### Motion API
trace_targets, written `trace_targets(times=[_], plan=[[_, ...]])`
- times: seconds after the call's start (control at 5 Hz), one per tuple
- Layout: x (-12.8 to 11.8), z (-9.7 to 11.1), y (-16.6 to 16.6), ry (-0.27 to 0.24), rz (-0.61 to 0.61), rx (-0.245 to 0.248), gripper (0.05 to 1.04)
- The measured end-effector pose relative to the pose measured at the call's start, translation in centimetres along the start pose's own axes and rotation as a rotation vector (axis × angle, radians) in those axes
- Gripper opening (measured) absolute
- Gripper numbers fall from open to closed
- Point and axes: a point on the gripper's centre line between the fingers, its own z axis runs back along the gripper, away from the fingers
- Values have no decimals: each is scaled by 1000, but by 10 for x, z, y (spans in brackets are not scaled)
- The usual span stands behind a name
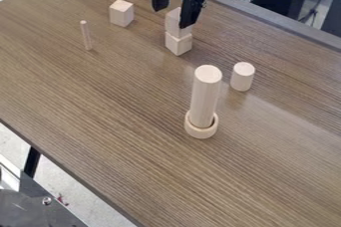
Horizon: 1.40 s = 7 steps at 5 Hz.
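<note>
While gripper (172, 18) gapes by upper block (174, 26), lower block (178, 44) sits beneath.

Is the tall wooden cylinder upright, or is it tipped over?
Upright: the cylinder has its round top up and its base inside the ring.

Gripper (174, 17) hangs down; fingers (190, 13) apart.
</note>
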Motion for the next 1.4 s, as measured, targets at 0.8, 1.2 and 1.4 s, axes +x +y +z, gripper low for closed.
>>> trace_targets(times=[0.8, 1.2, 1.4], plan=[[7, -7, 4, -15, 22, -10, 555], [0, 7, 23, -59, 121, -79, 555], [-1, 20, 46, -100, 196, -100, 555]])
